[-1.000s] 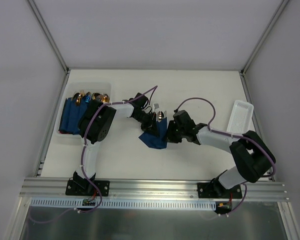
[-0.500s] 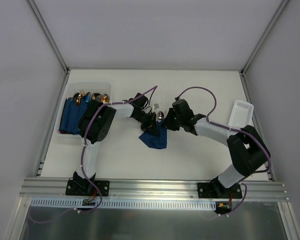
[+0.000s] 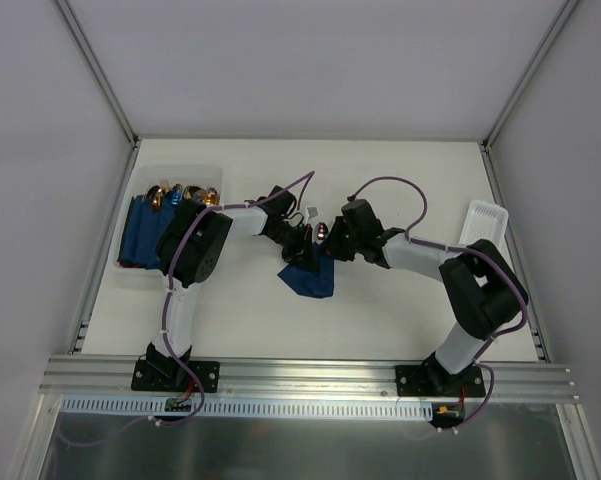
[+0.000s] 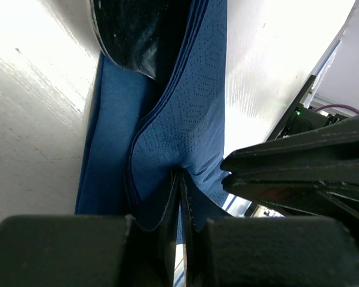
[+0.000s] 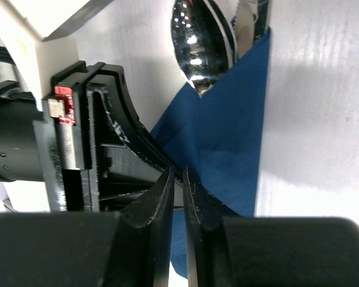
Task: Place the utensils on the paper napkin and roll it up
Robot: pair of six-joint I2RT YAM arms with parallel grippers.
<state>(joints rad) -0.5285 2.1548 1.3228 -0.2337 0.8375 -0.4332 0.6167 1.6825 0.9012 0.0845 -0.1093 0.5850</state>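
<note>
The right tool (image 5: 178, 174), narrowed to a slit with its hold unclear, has been brought beside the left tool (image 4: 180, 179), which is clamped on the paper napkin (image 4: 194, 113); rolling is judged imminent.

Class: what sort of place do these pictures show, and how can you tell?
Probably a robot lab test cell: two arms bolted to a metal rail, a white table boxed in by blank walls, and a tray of bundles.

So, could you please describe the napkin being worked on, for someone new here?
On the table, where the left gripper and right gripper meet, lies the dark blue paper napkin. A silver spoon pokes from its far end, whereas the blue bundles in the left bin have copper-gold tips.
</note>
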